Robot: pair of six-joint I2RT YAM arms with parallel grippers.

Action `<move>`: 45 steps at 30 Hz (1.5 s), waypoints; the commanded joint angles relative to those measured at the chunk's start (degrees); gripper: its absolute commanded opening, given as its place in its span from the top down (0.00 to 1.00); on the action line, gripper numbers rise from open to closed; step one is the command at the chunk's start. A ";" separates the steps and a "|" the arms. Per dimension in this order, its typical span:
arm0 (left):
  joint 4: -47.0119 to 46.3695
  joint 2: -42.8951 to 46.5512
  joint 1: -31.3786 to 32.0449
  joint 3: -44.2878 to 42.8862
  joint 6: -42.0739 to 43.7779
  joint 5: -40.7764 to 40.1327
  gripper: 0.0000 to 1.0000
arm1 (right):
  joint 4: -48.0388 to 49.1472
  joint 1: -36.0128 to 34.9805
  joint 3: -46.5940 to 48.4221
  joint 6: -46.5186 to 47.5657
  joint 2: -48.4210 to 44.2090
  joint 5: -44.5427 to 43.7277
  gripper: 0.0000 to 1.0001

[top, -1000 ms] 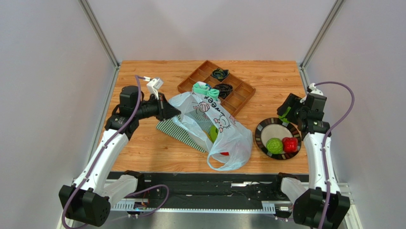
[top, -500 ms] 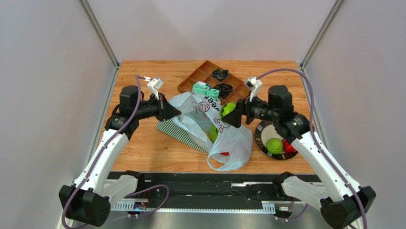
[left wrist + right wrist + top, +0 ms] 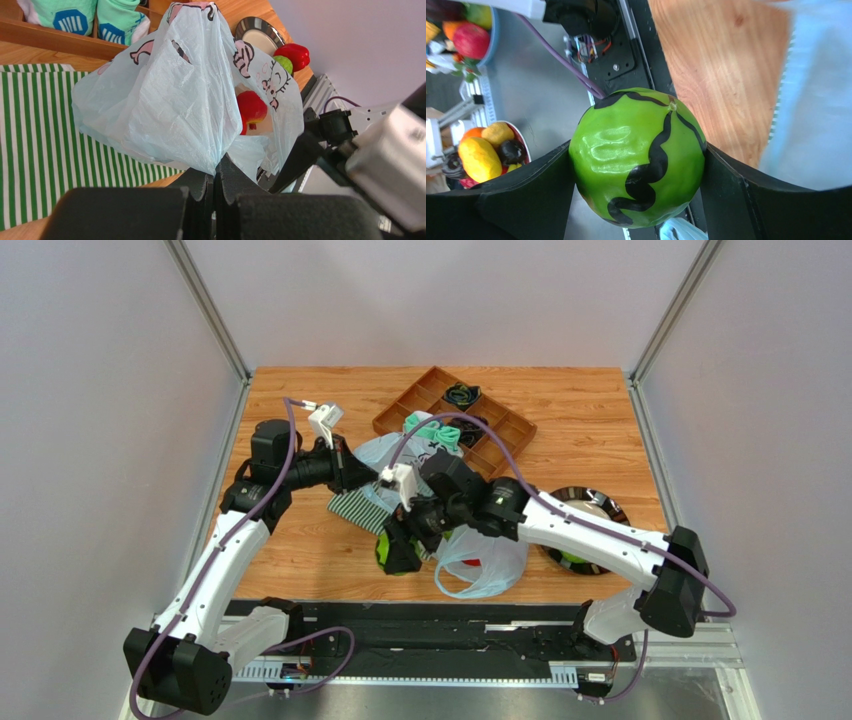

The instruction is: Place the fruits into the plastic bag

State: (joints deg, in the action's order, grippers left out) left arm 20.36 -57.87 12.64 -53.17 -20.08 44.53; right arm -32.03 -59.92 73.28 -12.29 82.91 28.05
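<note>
The pale-blue plastic bag (image 3: 487,548) (image 3: 175,100) lies mid-table. My left gripper (image 3: 358,472) (image 3: 216,174) is shut on a gathered fold of its far-left edge, holding it up. A red fruit (image 3: 250,107) shows in the bag's open mouth. My right gripper (image 3: 397,552) (image 3: 637,147) hangs by the bag's near-left side, over the table's front half. It is shut on a green fruit with wavy black stripes (image 3: 638,155) (image 3: 384,554). A red fruit (image 3: 294,52) and a green one (image 3: 283,64) rest on the plate (image 3: 256,34) (image 3: 602,503).
A green-and-white striped cloth (image 3: 40,125) (image 3: 362,510) lies under the bag. A brown divided tray (image 3: 425,395) with teal socks (image 3: 75,15) stands behind it. My right arm (image 3: 560,525) stretches across the bag and plate. Bowls of other fruit (image 3: 481,150) sit off the table.
My right arm swung from the plate leftward over the bag, carrying the striped green fruit, and now hangs at the bag's near-left side. The left gripper has kept its hold.
</note>
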 commanded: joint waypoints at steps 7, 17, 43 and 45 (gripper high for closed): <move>-1.55 0.83 -0.34 -0.36 0.39 0.99 1.00 | -17.78 -5.38 5.12 -1.85 5.59 -24.33 0.77; -1.55 0.74 -0.34 -0.36 0.39 0.91 1.00 | -32.03 -5.29 7.23 -3.17 1.03 -34.64 0.78; -2.34 0.30 -0.34 -0.09 0.21 1.87 1.00 | -24.33 7.80 -0.59 -9.23 -4.52 -46.87 0.79; -2.43 0.12 -0.34 -0.09 0.04 1.96 1.00 | -18.72 6.49 -1.38 -10.38 -1.90 -45.20 0.79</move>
State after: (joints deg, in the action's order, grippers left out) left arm 20.32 -57.87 12.64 -53.17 -20.21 45.06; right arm -61.67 -51.90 72.55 -19.07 76.95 -16.86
